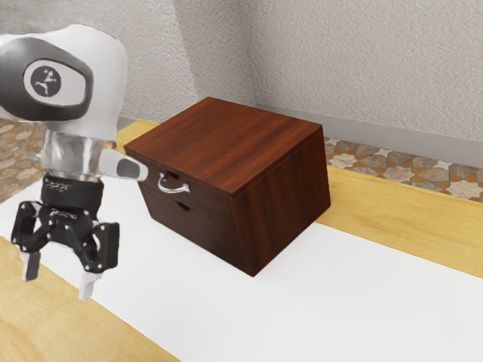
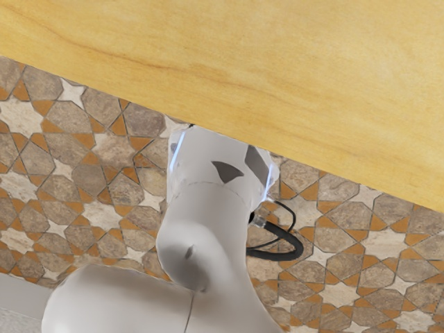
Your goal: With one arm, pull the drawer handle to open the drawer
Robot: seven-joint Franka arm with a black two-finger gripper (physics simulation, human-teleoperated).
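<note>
Gripper (image 1: 59,279), jaws spread and empty, by table (image 1: 423,226) edge, apart from 1 handle (image 1: 172,183) on upper drawer (image 1: 204,200): I'd turn it level, straddle handle, pull straight.

Nothing here is reading as clear words or numbers. A round dark grey emblem (image 1: 47,80) is sitting on the grey cap (image 1: 26,94) of the big joint of my arm (image 1: 90,53); it is showing a small white figure-like shape, without letters. Thin pale marks are running across the black body of my gripper (image 1: 59,280), above the fingers, looking like script but too small to make out. In the wrist view, two dark grey shapes (image 2: 227,171) are showing on my white arm, not forming letters.
</note>
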